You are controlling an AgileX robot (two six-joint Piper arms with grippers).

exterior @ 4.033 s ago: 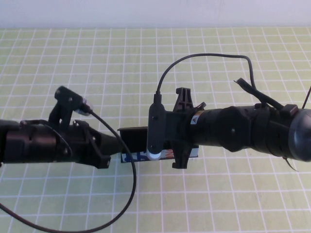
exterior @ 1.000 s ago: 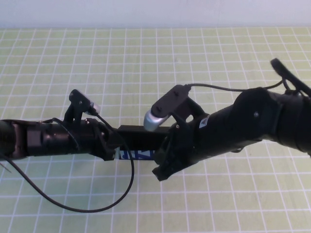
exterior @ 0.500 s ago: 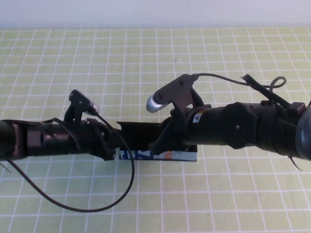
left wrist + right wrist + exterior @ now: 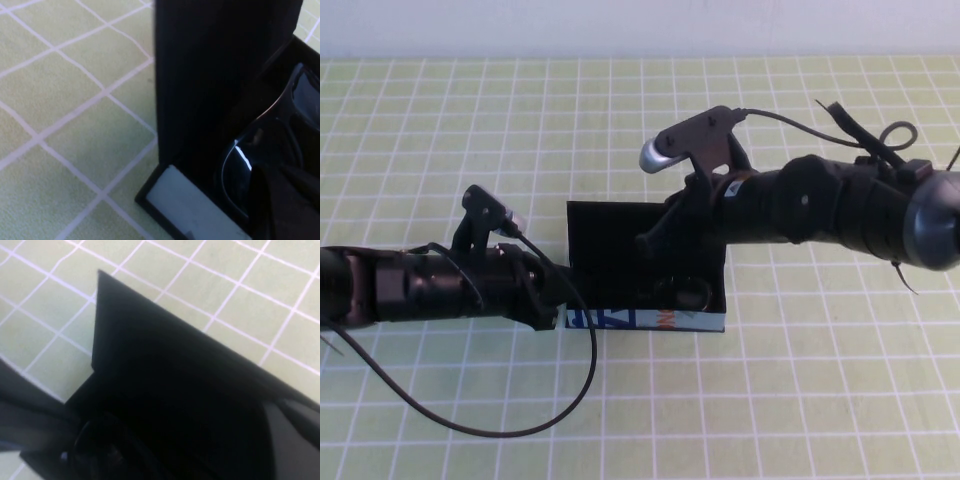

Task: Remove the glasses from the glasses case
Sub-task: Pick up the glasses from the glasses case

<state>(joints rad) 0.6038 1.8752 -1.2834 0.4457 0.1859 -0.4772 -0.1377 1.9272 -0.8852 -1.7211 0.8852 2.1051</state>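
The table (image 4: 620, 120) has a light green cover with a grid of white lines. A pale wall (image 4: 620, 25) stands along its far edge.

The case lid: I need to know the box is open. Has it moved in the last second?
Yes. The lid has swung up and back from the printed front; right gripper at it, left gripper at the case's end.

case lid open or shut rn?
Open: the glasses case flap is swung back, glasses still inside. Right gripper at flap, left gripper at case's left end.
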